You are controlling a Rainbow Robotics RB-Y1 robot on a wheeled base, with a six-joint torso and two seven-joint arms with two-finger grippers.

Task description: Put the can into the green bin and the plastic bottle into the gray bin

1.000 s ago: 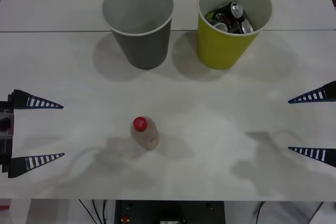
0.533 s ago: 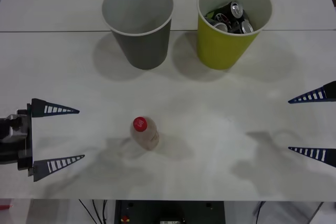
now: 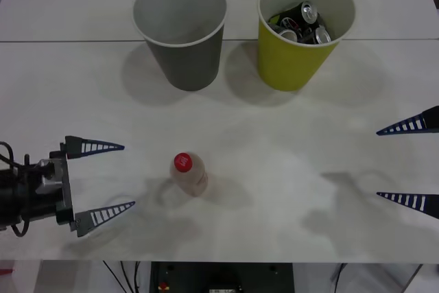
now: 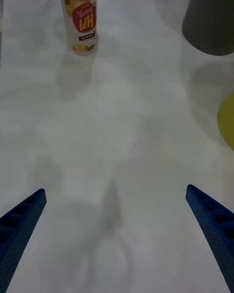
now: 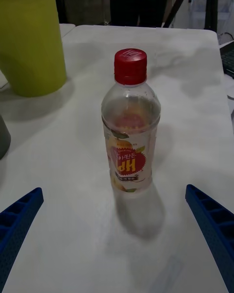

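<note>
The plastic bottle [image 3: 189, 173] stands upright near the table's front middle, clear with a red cap and a white label; it also shows as the bottle [image 5: 130, 127] and the bottle [image 4: 80, 17]. My left gripper [image 3: 106, 178] is open just left of it, fingers pointing at it, with a gap between. At the right edge my right gripper [image 3: 409, 163] hangs open and holds nothing. The gray bin [image 3: 181, 29] stands at the back centre-left. The green bin [image 3: 304, 29] beside it holds several cans [image 3: 302, 23].
The table [image 3: 288, 162] is white, with a seam running across behind the bins. A person in red stands beyond the table's far edge in the left wrist view. Open tabletop lies between the bottle and the bins.
My left gripper has moved right across the table toward the bottle, staying open. The right gripper, bottle and bins have not moved.
</note>
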